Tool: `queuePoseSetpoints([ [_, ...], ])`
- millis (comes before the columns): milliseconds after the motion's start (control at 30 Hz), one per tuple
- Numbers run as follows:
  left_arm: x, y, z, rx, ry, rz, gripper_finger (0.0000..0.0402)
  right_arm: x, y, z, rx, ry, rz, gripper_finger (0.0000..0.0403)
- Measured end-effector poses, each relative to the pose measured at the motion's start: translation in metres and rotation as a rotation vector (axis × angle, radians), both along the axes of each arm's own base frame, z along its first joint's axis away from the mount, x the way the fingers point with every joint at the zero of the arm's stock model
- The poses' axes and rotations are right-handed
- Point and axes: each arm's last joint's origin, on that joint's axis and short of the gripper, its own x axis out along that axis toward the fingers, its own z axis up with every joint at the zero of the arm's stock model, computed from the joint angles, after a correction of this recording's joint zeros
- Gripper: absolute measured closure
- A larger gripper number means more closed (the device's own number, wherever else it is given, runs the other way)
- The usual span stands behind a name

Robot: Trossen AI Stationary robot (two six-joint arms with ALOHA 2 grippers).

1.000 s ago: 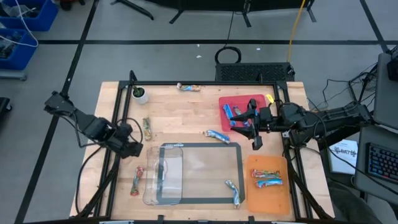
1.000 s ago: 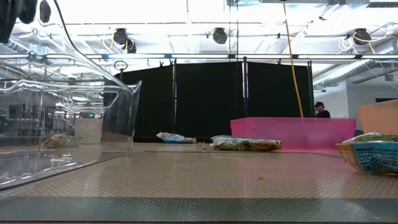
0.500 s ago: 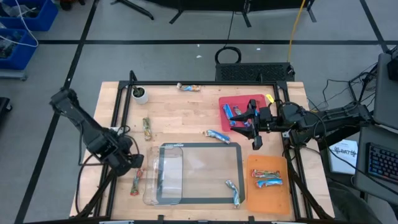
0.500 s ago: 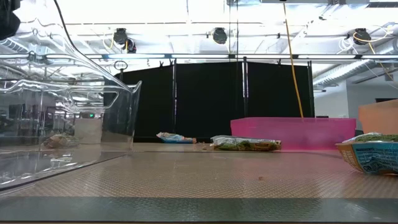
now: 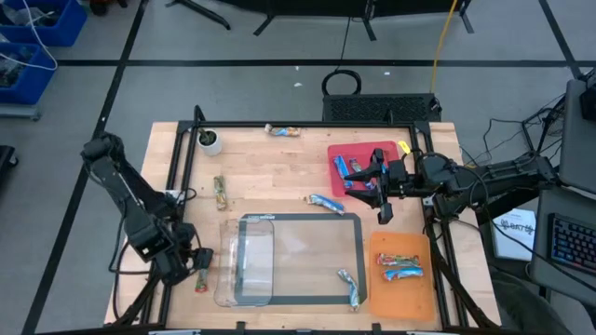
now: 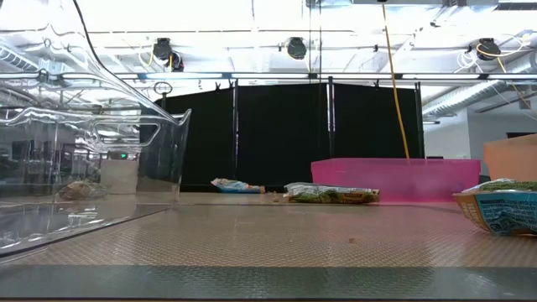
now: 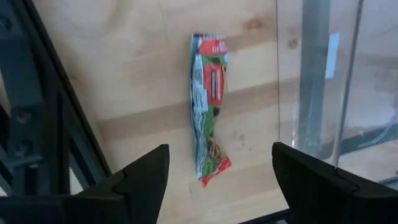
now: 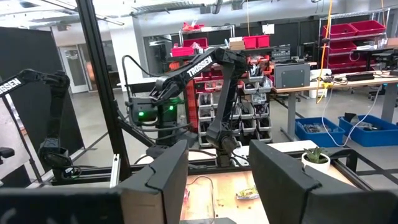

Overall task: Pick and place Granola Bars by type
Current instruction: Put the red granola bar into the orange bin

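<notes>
A red multicoloured granola bar (image 7: 208, 106) lies flat on the wood near the table's near left corner (image 5: 202, 277), beside a clear container (image 5: 244, 262). My left gripper (image 7: 217, 186) hangs open just above the bar, pointing down, one finger on either side of the bar's nearer end and touching nothing (image 5: 193, 264). My right gripper (image 5: 365, 180) waits open and level above the pink tray (image 5: 343, 152), with nothing between its fingers (image 8: 217, 180). Other bars lie loose: a tan-green one (image 5: 221, 193), a blue one (image 5: 324, 202), one at the far edge (image 5: 283, 131), one on the mat (image 5: 350, 284).
The pink tray holds blue bars; an orange tray (image 5: 402, 296) at the near right holds a red-green bar and a blue one. A dark-rimmed clear mat (image 5: 298, 233) fills the middle. A small white plant pot (image 5: 210, 141) stands far left. A black frame rail (image 7: 37, 124) runs close beside the left gripper.
My left gripper has swung toward the table's near edge and come down, turning about its own axis, from beside the tan-green bar to above the red bar at the near left. It has stayed open.
</notes>
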Motion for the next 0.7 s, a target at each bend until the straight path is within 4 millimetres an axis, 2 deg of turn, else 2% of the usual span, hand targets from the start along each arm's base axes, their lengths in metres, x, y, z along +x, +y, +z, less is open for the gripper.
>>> queuePoseSetpoints([
  [267,0.001,-0.018,-0.013,0.007,0.01,-0.024,0.0122,0.001,-0.005,0.0,0.025,0.003,-0.019,0.024],
  [500,0.003,-0.024,-0.025,0.04,0.073,-0.021,0.0116,0.001,-0.005,0.0,0.029,0.004,-0.02,0.0237],
  [700,0.006,-0.028,-0.032,0.058,0.084,-0.019,0.0129,0.001,-0.005,0.0,0.032,0.005,-0.019,0.0238],
])
